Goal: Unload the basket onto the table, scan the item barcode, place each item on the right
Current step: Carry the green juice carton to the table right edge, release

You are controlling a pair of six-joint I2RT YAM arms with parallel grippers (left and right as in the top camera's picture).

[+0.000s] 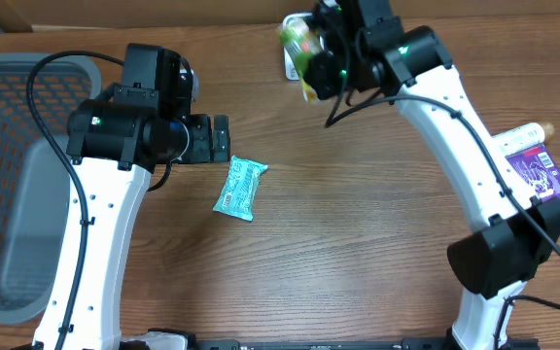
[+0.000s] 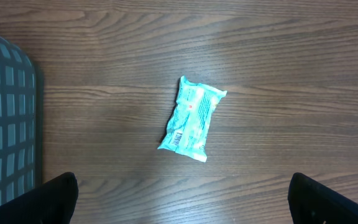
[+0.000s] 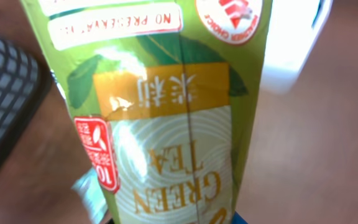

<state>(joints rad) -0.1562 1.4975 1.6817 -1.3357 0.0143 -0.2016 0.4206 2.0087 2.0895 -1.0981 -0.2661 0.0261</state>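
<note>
A green tea pack (image 1: 302, 49) hangs in the air at the back of the table with my right gripper (image 1: 323, 60) shut on it. It fills the right wrist view (image 3: 173, 112), label upside down, and hides the fingers. Just behind it stands a white scanner (image 1: 293, 66), seen as a bright white block (image 3: 297, 43). A teal packet (image 1: 239, 189) lies flat on the wood. My left gripper (image 1: 220, 139) hovers open above and to the left of the teal packet (image 2: 191, 118). Its black fingertips (image 2: 48, 202) stand wide apart with nothing between them.
A grey mesh basket (image 1: 8, 194) takes up the left side, its edge showing in the left wrist view (image 2: 5, 124). At the right edge lie a purple packet (image 1: 538, 175) and a white bottle (image 1: 518, 136). Bare wood surrounds the teal packet.
</note>
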